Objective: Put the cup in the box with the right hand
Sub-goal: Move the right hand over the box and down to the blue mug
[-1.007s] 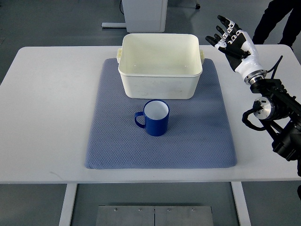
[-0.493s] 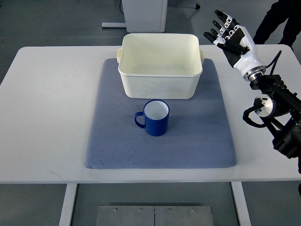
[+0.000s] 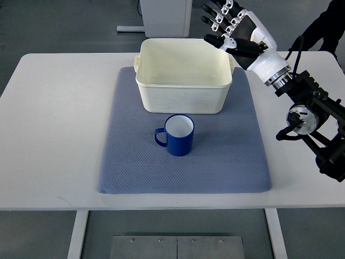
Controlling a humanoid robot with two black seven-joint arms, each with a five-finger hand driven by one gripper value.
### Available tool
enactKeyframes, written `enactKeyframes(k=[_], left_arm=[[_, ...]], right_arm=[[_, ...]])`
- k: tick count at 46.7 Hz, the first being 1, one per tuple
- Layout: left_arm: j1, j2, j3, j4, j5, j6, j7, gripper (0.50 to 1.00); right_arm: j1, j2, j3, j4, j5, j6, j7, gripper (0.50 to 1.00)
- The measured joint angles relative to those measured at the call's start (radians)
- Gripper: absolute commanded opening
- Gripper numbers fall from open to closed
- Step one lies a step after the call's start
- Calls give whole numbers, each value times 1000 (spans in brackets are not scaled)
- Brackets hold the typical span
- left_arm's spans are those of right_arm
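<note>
A blue cup [image 3: 177, 135] with a white inside stands upright on the blue-grey mat [image 3: 135, 167], its handle pointing left. The cream box [image 3: 183, 75] sits empty just behind it on the mat. My right hand [image 3: 229, 27] is raised over the box's far right corner, fingers spread and holding nothing. It is well above and behind the cup. The left arm is out of view.
The mat lies on a white table [image 3: 54, 124]. A person's dark leg [image 3: 323, 27] stands behind the table at the far right. A white cabinet base [image 3: 161, 16] stands on the floor behind the box.
My right hand has moved left and farther back, from over the table's far edge, just right of the box, to over the box's far right corner. The cup and box have not moved.
</note>
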State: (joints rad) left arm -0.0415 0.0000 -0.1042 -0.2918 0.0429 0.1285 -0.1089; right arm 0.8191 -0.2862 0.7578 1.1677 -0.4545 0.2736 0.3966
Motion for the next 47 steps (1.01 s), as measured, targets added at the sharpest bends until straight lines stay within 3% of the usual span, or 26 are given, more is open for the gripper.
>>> enactKeyframes(k=[10, 37, 47], left_arm=[[0, 0, 0, 0, 0, -1, 0, 1000], [0, 0, 0, 0, 0, 0, 0, 1000], [0, 0, 0, 0, 0, 0, 0, 1000]], right_arm=[[2, -2, -39, 86, -153, 21, -7, 1000], [-9, 6, -176, 91, -319, 8, 2, 1000], [-17, 14, -233, 90, -339, -74, 2, 1000]])
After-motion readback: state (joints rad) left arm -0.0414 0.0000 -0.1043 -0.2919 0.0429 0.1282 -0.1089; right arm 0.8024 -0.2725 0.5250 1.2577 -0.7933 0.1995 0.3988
